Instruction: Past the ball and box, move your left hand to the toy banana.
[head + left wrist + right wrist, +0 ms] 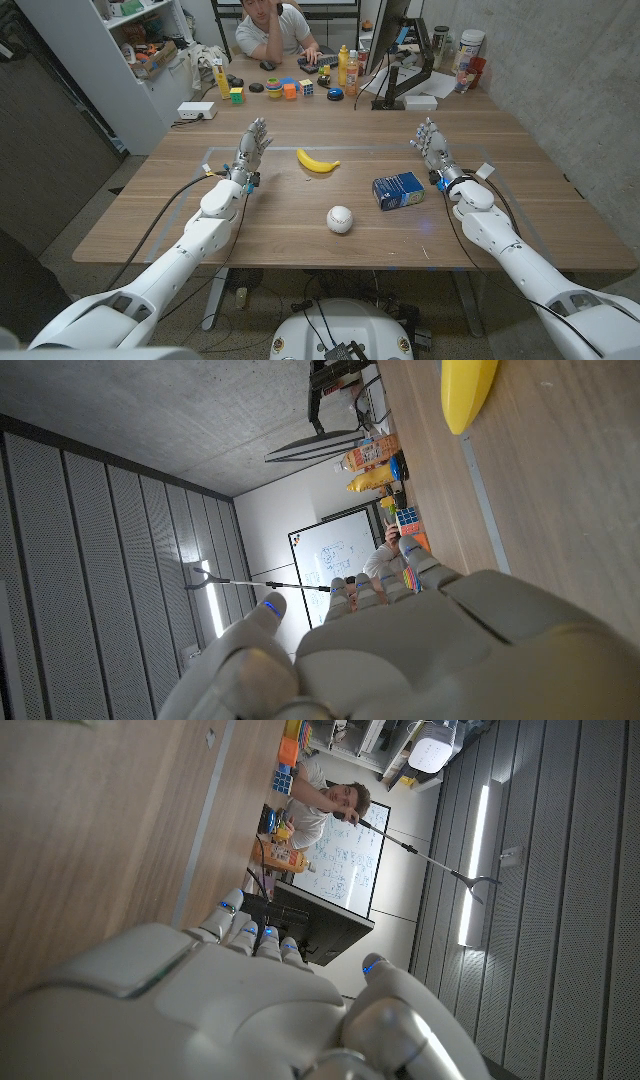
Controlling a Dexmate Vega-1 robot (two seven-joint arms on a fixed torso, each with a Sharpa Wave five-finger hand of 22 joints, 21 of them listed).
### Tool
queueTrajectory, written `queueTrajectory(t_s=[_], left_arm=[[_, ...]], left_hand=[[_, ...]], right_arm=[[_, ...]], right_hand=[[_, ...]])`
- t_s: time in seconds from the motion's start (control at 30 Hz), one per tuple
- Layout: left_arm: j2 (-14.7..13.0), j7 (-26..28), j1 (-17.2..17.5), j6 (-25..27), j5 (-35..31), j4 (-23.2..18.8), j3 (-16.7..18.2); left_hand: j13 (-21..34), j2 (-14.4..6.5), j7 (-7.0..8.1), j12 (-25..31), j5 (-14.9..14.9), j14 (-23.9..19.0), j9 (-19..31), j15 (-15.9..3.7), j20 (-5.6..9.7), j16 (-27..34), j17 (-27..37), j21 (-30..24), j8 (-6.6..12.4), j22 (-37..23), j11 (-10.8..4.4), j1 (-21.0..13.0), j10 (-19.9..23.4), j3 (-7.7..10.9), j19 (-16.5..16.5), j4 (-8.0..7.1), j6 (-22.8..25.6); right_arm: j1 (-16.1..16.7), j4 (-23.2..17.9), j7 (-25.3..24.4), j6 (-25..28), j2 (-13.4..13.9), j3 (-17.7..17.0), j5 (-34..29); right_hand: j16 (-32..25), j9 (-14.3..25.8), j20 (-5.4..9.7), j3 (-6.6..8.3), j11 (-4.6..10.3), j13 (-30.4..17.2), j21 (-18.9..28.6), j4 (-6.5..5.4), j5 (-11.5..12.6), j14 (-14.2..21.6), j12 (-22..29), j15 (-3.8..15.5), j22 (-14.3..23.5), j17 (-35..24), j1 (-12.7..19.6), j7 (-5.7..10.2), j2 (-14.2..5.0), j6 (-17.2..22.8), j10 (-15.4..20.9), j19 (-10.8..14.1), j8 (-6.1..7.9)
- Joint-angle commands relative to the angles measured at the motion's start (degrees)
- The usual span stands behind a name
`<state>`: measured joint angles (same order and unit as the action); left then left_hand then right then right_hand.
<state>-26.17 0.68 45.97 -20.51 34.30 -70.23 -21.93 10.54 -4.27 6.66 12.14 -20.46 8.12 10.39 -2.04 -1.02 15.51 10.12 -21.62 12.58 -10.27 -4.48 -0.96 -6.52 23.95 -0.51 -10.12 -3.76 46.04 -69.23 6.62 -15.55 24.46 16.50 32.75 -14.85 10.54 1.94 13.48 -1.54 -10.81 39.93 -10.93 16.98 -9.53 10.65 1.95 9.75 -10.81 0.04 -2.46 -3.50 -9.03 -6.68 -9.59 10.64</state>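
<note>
The left hand is raised over the wooden table, its fingers spread apart and holding nothing. The toy banana lies on the tabletop to the inner side of those fingers, apart from them, with bare wood between. It is a smooth, glossy yellow crescent, its curve bulging towards the robot. In the left wrist view the banana's blunt yellow end shows to the side of the fingers, resting on the grained wood.

Nearer the robot than the fingertips lie the ball, a white sphere with faint stitching, and the box, a blue rectangular carton lying on its side. Both sit well to the inner side of the left fingers, the ball near the table's near edge. The stretch of table between the left fingers and the banana holds nothing.

The right hand is raised on the far side of the box, its fingers likewise apart and gripping nothing, with open wood around them.

Past the banana, along the table's far edge, stand small colourful toys and bottles, and a person sits behind them.
</note>
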Motion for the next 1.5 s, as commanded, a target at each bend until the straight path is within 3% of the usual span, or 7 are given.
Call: queueTrajectory(t_s=[0.03,0.27,0.47,0.77,1.1,1.3,1.5], left_arm=[[0.18,12.01,0.72,-4.31,-10.29,-2.59,-0.2],[-0.71,27.4,0.12,-1.5,-26.99,-5.13,-1.8],[-0.91,38.95,-1.22,6.09,-40.64,-7.38,-3.93],[-0.94,46.96,-5.91,14.54,-53.51,-5.37,-9.24],[-0.65,47.32,-11.69,18.78,-61.65,-2.93,-16.41],[0.04,44.29,-14.99,22.98,-65.59,-2.55,-20.68],[-0.58,38.9,-16.81,26.52,-66.85,-3.18,-23.29]], left_hand=[[0.15,-4.41,0.62,0.38,-0.57,-0.96,0.18,-0.32,-0.05,0.63,0.15,-0.38,0.43,-0.16,-0.2,-0.82,1.16,0.14,-1.05,0.51,1.22],[0.15,-3.77,1.86,0.42,-0.89,-2.97,0.15,-0.49,-0.24,0.86,0.09,-0.48,0.35,-0.12,-0.86,-1.46,2.9,0.31,-2.73,1.15,2.59],[0.14,-3.55,3.09,0.37,-1.06,-3.43,0.15,-0.77,0.03,0.79,0.05,-0.27,0.22,-0.08,-1.12,-1.8,3.49,0.43,-2.85,1.45,2.92],[0.14,-2.76,4.5,0.29,-1.44,-4.39,0.12,-1.63,0.01,0.63,-0.01,0.6,0.13,0.0,-1.73,-2.56,4.8,0.59,-2.09,2.21,3.93],[0.17,-1.69,5.69,-0.08,-2.01,-5.09,0.15,-1.93,-0.32,0.19,-0.04,1.39,0.37,0.07,-2.45,-3.8,5.7,0.82,-2.13,3.46,6.04],[0.28,-0.45,5.93,-0.14,-2.58,-6.15,0.25,-2.08,-2.74,0.06,0.02,1.9,-0.02,0.13,-2.99,-4.88,6.91,0.87,-2.74,4.69,6.05],[0.43,0.31,5.99,-0.23,-3.0,-6.34,0.39,-1.74,-3.88,-0.21,0.14,2.61,-0.17,0.16,-3.13,-5.58,7.47,0.91,-2.4,5.54,6.06]], right_arm=[[0.43,1.16,1.74,0.25,-2.58,-3.07,-1.73],[0.53,1.45,2.42,0.07,-3.15,-3.98,-2.33],[1.22,0.99,2.92,-0.55,-3.26,-4.9,-2.56],[2.53,-0.11,3.49,-1.19,-3.11,-5.85,-2.84],[3.46,-0.52,3.9,-1.96,-3.34,-6.5,-2.86],[4.39,-0.95,4.0,-2.85,-3.0,-7.21,-2.79],[5.1,-1.24,3.98,-2.92,-2.8,-7.95,-2.45]], right_hand=[[-0.19,0.21,6.52,0.33,0.02,-0.16,-0.31,0.04,0.4,-1.5,0.32,0.83,0.24,-0.11,0.01,0.02,-6.81,-0.35,-0.46,-4.42,0.26],[-0.16,0.21,6.5,0.3,-0.04,-0.16,-0.46,0.03,0.4,-1.51,0.36,0.83,0.24,-0.11,0.0,0.03,-6.81,-0.32,-0.36,-4.36,0.27],[-0.14,0.21,6.5,0.28,-0.08,-0.16,-0.57,0.03,0.4,-1.5,0.36,0.8,0.24,-0.11,-0.01,0.04,-6.79,-0.32,-0.34,-4.31,0.27],[-0.11,0.21,6.46,0.24,-0.06,-0.16,-0.77,0.03,0.41,-1.48,0.35,0.77,0.25,-0.11,-0.01,0.03,-6.79,-0.31,-0.36,-4.23,0.27],[-0.08,0.2,6.46,0.2,0.06,-0.15,-0.98,0.04,0.41,-1.46,0.33,0.89,0.25,-0.11,-0.01,0.09,-6.78,-0.23,-0.39,-4.15,0.3],[-0.05,0.2,6.48,0.19,-0.03,-0.15,-1.09,0.04,0.42,-1.46,0.35,0.87,0.26,-0.11,-0.01,0.14,-6.79,-0.14,-0.36,-4.1,0.33],[-0.04,0.2,6.49,0.18,-0.04,-0.15,-1.17,0.04,0.42,-1.44,0.37,0.85,0.26,-0.1,-0.01,0.11,-6.79,-0.11,-0.3,-4.09,0.34]])
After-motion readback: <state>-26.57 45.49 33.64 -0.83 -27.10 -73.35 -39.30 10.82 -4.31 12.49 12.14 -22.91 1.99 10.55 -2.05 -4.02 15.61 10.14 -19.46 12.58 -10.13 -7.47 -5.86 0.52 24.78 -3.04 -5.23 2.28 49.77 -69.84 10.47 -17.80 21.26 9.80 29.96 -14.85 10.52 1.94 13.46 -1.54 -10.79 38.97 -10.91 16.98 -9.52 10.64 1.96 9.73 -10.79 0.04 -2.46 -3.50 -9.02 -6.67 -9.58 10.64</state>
